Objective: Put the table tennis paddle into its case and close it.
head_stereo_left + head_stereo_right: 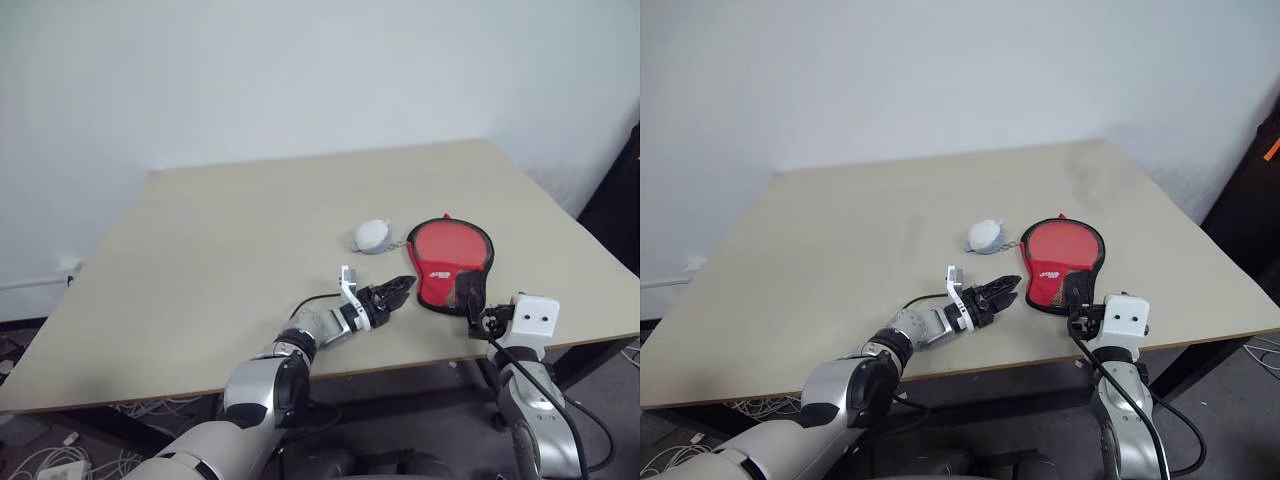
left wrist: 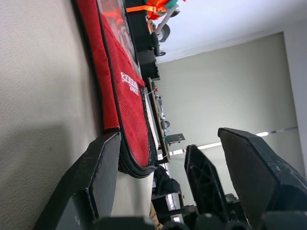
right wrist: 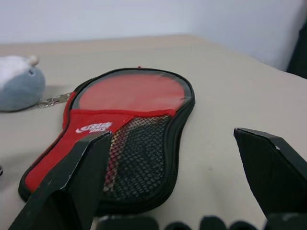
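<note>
Both pincers, left (image 1: 398, 290) and right (image 1: 478, 322), hang wide and empty by the case (image 1: 450, 262); a clumsy nudge could shove it off the bench (image 1: 200, 240).

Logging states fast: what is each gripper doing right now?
Left gripper: open, holding nothing, beside the case.
Right gripper: open, empty, at the case's handle end.

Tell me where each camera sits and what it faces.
Head stereo pair: looks down over the table, both arms showing.
Left wrist: level along the tabletop at the case edge, open left tool framing it.
Right wrist: low toward the case and pouch, open right tool in front.
All views share the case.
</note>
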